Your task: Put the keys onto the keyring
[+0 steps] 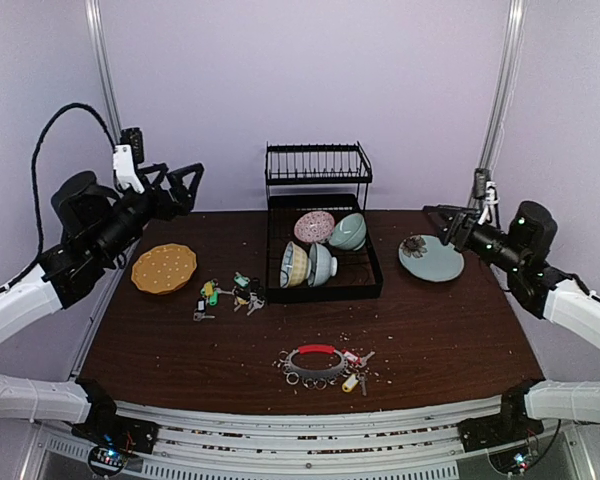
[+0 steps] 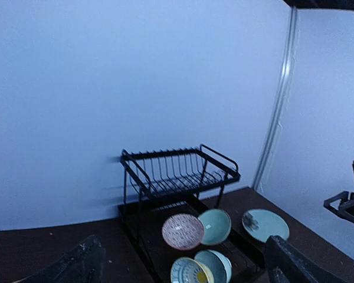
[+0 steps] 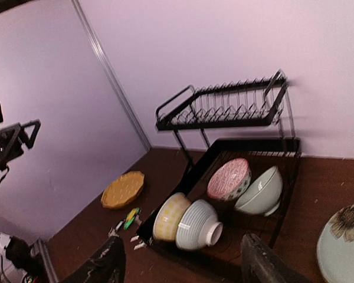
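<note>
A loose bunch of keys (image 1: 225, 294) with green, yellow and teal tags lies left of the rack's base; it also shows in the right wrist view as keys (image 3: 128, 219). The keyring (image 1: 316, 361), a silver ring with a red sleeve along its far arc and small split rings around it, lies near the table's front middle, with a few tagged keys beside it on the right. My left gripper (image 1: 183, 184) hangs high over the far left, open and empty (image 2: 183, 268). My right gripper (image 1: 436, 217) hovers high at the far right, open and empty (image 3: 183, 262).
A black two-tier dish rack (image 1: 319, 178) stands at the back middle with several bowls (image 1: 320, 262) in its lower tray. An orange plate (image 1: 164, 267) lies at the left, a teal flowered plate (image 1: 430, 258) at the right. Small crumbs dot the brown table.
</note>
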Robot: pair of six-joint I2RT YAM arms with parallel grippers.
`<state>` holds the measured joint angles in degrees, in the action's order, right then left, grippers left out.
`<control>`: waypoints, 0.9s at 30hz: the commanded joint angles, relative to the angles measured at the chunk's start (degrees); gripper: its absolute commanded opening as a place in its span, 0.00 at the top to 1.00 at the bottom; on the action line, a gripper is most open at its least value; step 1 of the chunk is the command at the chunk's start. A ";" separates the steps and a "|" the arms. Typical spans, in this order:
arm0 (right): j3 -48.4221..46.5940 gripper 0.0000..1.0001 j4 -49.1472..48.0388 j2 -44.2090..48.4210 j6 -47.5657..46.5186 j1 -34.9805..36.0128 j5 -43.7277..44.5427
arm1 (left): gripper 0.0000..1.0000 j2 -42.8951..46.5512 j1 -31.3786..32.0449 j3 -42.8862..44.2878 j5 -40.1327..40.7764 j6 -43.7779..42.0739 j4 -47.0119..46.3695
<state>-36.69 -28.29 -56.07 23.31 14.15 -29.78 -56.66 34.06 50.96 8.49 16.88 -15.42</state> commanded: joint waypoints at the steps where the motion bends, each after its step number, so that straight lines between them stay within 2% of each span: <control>1: -4.96 0.33 35.43 -1.54 -6.16 17.49 14.25 | 0.03 -1.28 5.42 3.13 -7.37 -1.80 23.35; 3: -6.71 0.38 43.85 -4.22 -3.88 24.86 25.35 | 0.04 -0.73 7.19 1.88 -7.34 0.48 27.95; 7: -8.36 0.43 50.16 -10.13 3.69 34.56 34.14 | 0.14 -1.16 10.95 -3.84 -8.57 4.98 30.33; 10: -9.46 0.43 50.07 -15.46 5.50 40.53 36.77 | 0.17 -5.20 14.77 -7.64 -10.57 6.22 30.02; 13: -11.10 0.42 48.73 -21.80 3.68 43.54 35.59 | 0.17 -10.10 16.03 -9.82 -14.89 6.84 28.49; 15: -12.74 0.41 48.00 -26.35 1.97 43.91 30.72 | 0.17 -12.74 16.03 -10.61 -18.81 6.53 26.04; 18: -14.52 0.40 45.97 -32.24 -1.74 44.01 24.12 | 0.16 -15.59 16.03 -11.11 -20.55 6.55 23.17; 22: -17.48 0.41 47.82 -37.13 -5.31 43.83 24.47 | 0.15 -18.74 16.06 -10.56 -20.39 5.77 22.15; 25: -19.28 0.47 48.94 -39.14 -7.01 43.78 25.57 | 0.14 -20.14 16.03 -10.53 -19.78 5.53 22.02; 27: -19.79 0.57 49.52 -39.91 -7.85 43.77 25.49 | 0.14 -20.64 16.03 -10.68 -19.46 5.38 21.86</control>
<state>-54.37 18.85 -95.02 18.70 57.87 -4.03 -76.38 50.15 39.72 -10.33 22.65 9.85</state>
